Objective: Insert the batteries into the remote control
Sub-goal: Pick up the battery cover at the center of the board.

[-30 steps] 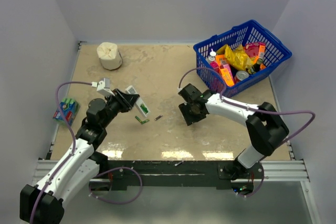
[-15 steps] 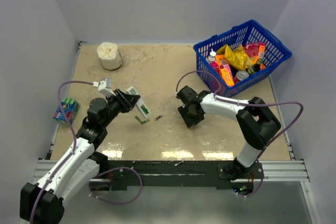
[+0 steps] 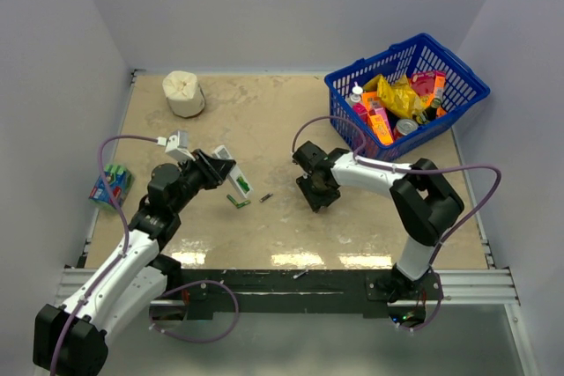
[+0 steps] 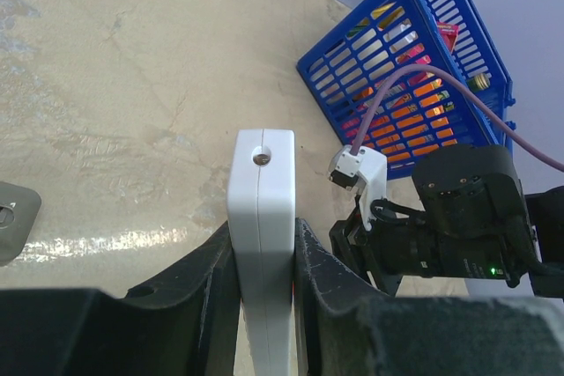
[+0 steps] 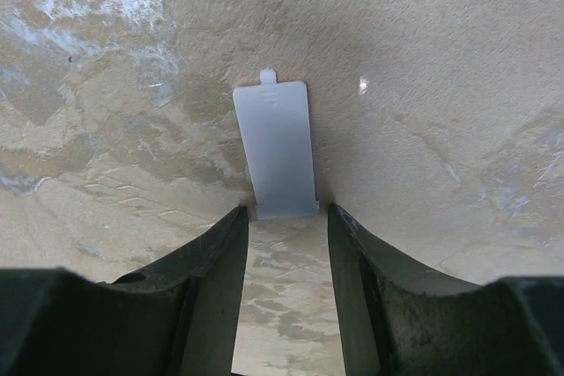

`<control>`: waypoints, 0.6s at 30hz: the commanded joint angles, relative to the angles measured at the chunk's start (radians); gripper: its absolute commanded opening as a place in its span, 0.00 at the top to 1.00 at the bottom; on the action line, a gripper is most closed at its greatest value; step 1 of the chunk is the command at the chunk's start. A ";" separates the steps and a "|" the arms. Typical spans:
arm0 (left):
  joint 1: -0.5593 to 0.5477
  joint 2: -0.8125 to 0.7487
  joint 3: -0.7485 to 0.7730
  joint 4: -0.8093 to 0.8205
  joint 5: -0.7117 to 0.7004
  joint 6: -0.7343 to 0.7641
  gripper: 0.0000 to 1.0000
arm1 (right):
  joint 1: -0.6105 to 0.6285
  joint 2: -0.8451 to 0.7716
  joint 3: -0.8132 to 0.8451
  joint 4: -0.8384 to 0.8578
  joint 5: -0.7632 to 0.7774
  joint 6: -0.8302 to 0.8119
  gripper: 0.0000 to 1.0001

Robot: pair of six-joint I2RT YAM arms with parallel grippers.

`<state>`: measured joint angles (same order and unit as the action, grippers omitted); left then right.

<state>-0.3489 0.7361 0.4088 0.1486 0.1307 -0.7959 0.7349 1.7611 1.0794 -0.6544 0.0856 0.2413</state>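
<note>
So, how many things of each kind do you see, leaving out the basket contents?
White plastic bar-shaped remote control: 1
White flat back cover: 1
Small green loose battery: 2
Small dark loose battery: 1
Shrink-wrapped green battery pack: 1
White paper roll: 1
Blue plastic basket: 1
Total: 8

Beige, kinda glossy worktop [image 3: 264, 121]. Sitting on it: a white roll [image 3: 183, 92] back left, a blue basket [image 3: 379, 56] back right, a green battery pack [image 3: 109, 184] at the left edge, two green batteries [image 3: 238, 202] and a dark battery [image 3: 265, 196] near the middle, plus a white back cover [image 5: 275, 147] lying flat.
</note>
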 commanded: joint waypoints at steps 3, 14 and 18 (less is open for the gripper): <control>0.001 0.006 0.042 0.051 0.009 0.006 1.00 | 0.021 0.069 0.020 0.007 0.034 -0.011 0.56; 0.001 0.046 0.002 0.092 0.007 -0.017 1.00 | 0.057 0.095 0.030 -0.014 0.071 0.001 0.79; 0.001 0.077 -0.041 0.163 0.012 -0.060 1.00 | 0.064 0.051 0.047 -0.013 0.066 -0.008 0.83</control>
<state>-0.3489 0.7895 0.3965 0.1894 0.1307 -0.8104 0.7872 1.7992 1.1297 -0.7036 0.1394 0.2337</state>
